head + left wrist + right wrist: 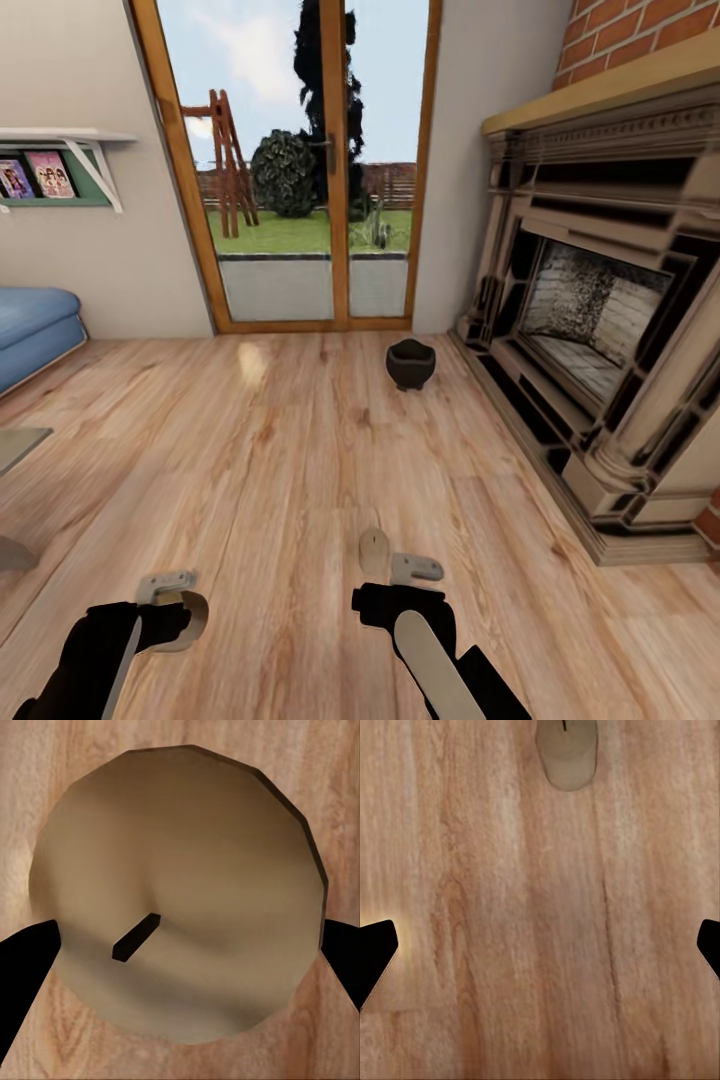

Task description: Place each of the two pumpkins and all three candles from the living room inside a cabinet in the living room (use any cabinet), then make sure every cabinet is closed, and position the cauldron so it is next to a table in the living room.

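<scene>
Living-room floor before a glazed door. The cauldron (411,363), a small round black pot with a wide mouth, stands upright on the wooden floor (280,470) near the far wall, just in front of the glass garden door (290,170) and close to the left end of the dark fireplace surround (590,330), apart from both. The left claw (178,610) hangs low over the floor at the near edge of the scene, closed around a squat beige candle (180,892); in the left wrist view the candle's round top with its short dark wick (136,937) sits between the two black fingers (22,975), which press against its sides. The right claw (400,568) hangs beside it, also low over the floor, its pale fingers spread and nothing between them; in the right wrist view the dark fingertips (375,952) stand wide apart over bare boards. A second beige candle (568,754) lies on the floor just ahead of the right claw, its wick showing at its far end. At the room's left side are a blue sofa (35,330) and a wall shelf (60,165) carrying pictures; a corner of a grey-beige tabletop (18,445) shows at the left edge, well apart from the cauldron.
</scene>
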{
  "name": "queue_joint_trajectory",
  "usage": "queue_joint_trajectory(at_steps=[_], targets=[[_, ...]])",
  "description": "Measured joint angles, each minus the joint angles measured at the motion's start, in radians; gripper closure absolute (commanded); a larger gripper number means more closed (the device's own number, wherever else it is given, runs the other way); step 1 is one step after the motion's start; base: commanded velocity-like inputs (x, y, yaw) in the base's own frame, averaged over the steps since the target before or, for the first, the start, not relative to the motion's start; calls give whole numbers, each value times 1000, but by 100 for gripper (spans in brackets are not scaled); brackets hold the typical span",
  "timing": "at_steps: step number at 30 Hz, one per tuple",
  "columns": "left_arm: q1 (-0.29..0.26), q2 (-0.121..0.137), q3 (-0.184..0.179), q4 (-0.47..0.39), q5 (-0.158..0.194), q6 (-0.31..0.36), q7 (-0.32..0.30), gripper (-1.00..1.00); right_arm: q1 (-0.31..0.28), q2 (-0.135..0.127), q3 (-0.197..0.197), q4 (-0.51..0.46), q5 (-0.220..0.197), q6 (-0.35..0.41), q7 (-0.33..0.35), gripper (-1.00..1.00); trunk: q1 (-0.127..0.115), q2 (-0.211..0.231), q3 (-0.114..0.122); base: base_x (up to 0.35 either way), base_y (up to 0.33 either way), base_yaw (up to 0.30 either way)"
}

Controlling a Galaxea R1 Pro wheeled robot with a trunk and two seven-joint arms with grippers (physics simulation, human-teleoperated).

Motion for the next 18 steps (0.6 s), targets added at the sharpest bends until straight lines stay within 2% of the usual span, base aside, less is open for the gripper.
queue_joint_trajectory(at_steps=[18], targets=[[0, -1, -5, 0, 0, 0, 0, 100, 1, 0, -2, 12, -7, 3, 3, -100, 0, 0, 0, 300, 0, 0]])
